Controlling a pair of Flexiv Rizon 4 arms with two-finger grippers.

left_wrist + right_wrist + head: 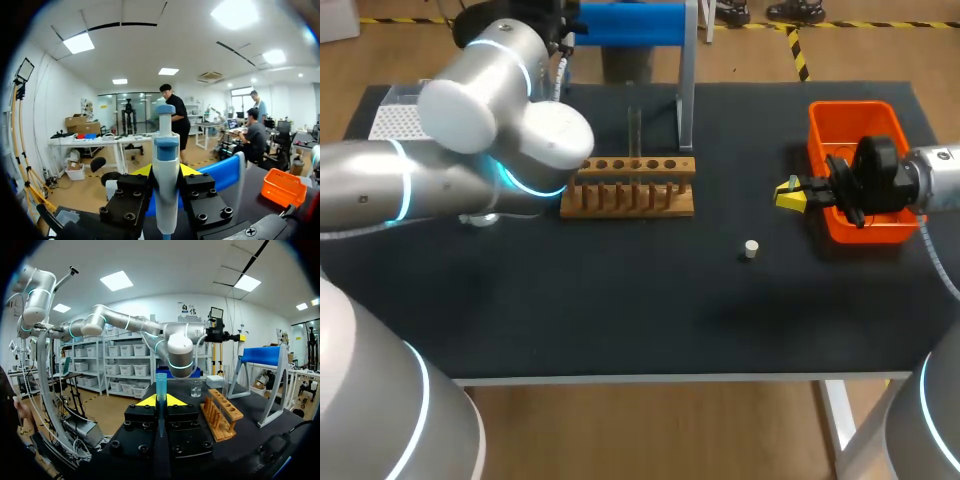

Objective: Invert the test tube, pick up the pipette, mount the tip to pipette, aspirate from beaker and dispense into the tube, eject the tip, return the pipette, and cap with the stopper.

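Overhead first: my right gripper (790,193) hangs just beside the orange plastic bin (850,106) near the black table's (620,300) right edge. Its jaws are closed on a small translucent blue tip. A small white stopper (751,249) lies alone, nearer the front edge. The wooden test-tube rack (630,187) sits mid-table toward the far edge, with a clear glass tube (633,128) upright in it. My left arm (450,130) covers the far left corner.

Left wrist: the left gripper (166,172) has its jaws clamped on a white pipette with blue collar and blue top button (166,160), which stands upright between the fingers.

Right wrist: the jaws pinch a translucent blue conical pipette tip (161,390), wide end up. The rack and a clear glass beaker (196,388) are ahead.
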